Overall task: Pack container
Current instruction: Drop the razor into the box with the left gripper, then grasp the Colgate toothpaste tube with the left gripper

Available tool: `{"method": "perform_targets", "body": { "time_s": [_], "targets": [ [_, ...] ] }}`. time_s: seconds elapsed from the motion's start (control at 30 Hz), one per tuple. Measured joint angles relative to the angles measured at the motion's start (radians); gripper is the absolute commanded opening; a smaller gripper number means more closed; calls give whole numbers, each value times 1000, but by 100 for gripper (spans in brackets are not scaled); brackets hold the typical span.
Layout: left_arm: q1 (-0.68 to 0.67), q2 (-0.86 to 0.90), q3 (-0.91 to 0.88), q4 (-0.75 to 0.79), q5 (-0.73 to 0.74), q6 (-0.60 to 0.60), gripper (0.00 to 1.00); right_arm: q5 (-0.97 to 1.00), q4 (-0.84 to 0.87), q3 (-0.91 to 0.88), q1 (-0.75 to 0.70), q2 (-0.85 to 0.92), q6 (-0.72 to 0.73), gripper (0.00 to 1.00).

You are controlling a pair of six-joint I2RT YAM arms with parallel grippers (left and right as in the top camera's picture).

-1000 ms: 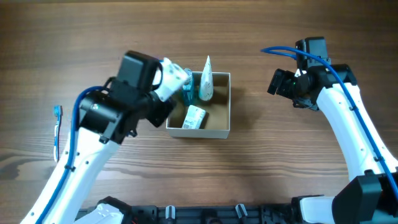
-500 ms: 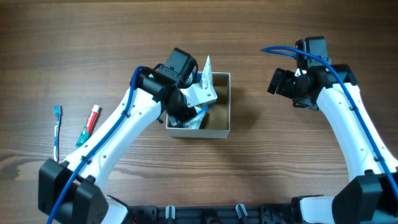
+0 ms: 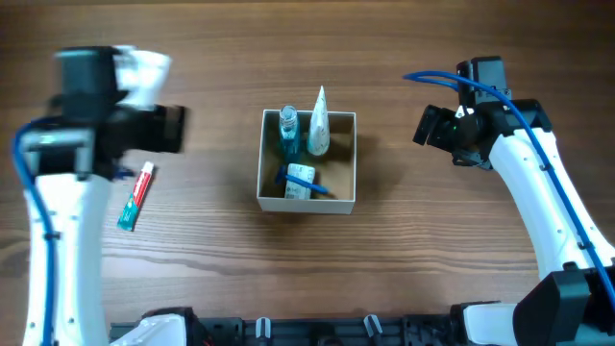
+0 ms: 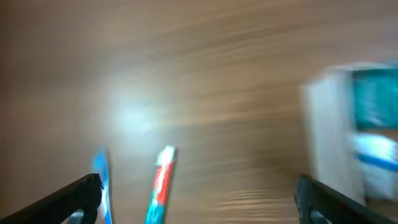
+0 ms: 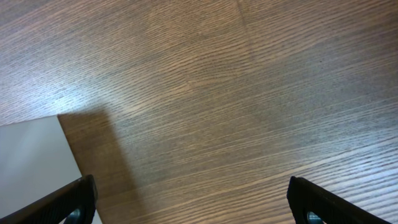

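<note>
Four toiletries already inside the container (image 3: 307, 206): a blue bottle (image 3: 288, 130) and a white tube (image 3: 319, 125) at the far wall, and a small white item (image 3: 300, 181) nearer the front with a blue razor lying across it. Sits at the middle of the worktop (image 3: 432, 269), between the two arms.

Out to the left, well apart from the box, a red, white and green toothpaste tube (image 3: 136, 195) lying flat, with a blue toothbrush (image 4: 101, 177) just beside it in the left wrist view. Left hand (image 4: 196, 193) above those two, fingers spread wide, nothing between them; blurred in both views. Right hand (image 5: 193, 199) likewise spread and empty, off to the right of the box, with one white wall just in view at its lower left.

Probably the fetch of the next item, most likely the toothpaste. To do it well:
- Slow before descending and centre over the middle of the tube.
- Turn the wrist so the fingers cross the tube's short width, not its length.
- Come straight down, clear of the toothbrush, so as not to nudge it or pinch both at once.
- Close gently: a soft tube, likely to squash or slip near the cap.
- Lift high enough to clear the thin white wall, then aim for the bare tan floor on the right side.
</note>
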Motion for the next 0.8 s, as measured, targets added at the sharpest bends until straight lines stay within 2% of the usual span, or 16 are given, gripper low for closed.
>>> {"method": "perform_targets", "body": {
  "time_s": [0.07,0.13,0.27,0.47,0.53,0.6,0.63,0.67,0.73,0.8],
  "targets": [
    [172,30,-101,70,5,-58,97,0,0,0,0,0,0,99],
    [264,89,-207,134,9,-89,98,0,0,0,0,0,0,99],
    [285,213,-312,216,24,-117,99,0,0,0,0,0,0,99],
    [285,413,-321,282,27,-132,99,0,-1,0,0,0,0,99],
    [285,473,-321,296,27,-133,96,0,-1,0,0,0,0,99],
    [284,521,-318,301,16,-138,87,0,-1,0,0,0,0,99],
    [284,522,-317,303,12,-138,78,0,-2,0,0,0,0,99],
    [284,523,-317,304,10,-140,74,0,-2,0,0,0,0,99],
    [284,525,-316,306,4,-143,58,0,-2,0,0,0,-1,99],
    [285,525,-316,302,3,-140,49,0,-3,0,0,0,-1,99]
  ]
}}
